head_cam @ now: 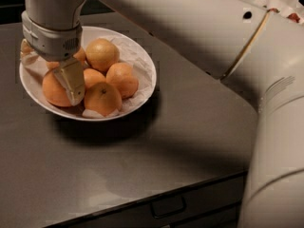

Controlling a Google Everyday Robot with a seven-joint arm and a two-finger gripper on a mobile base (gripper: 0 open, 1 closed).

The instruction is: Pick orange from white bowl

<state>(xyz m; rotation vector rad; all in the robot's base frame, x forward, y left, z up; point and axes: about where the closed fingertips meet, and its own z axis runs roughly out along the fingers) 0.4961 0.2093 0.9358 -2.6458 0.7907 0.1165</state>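
The white bowl (148,68), wide and shallow with crumpled white paper lining, sits at the left on the dark table and holds several oranges. The orange (53,91), the largest and deepest in colour, lies at the bowl's left side. My gripper (70,85) is down inside the bowl, right beside this orange on its right and touching or nearly touching it. A paler orange (102,54) lies at the back, another (122,79) at the right, and one with a dark stem dot (102,99) at the front.
My big white arm (204,27) spans the top and right of the view. Another white bowl with red fruit (285,4) shows at the top right corner. The dark table's front edge has a drawer with a handle (166,205) below it.
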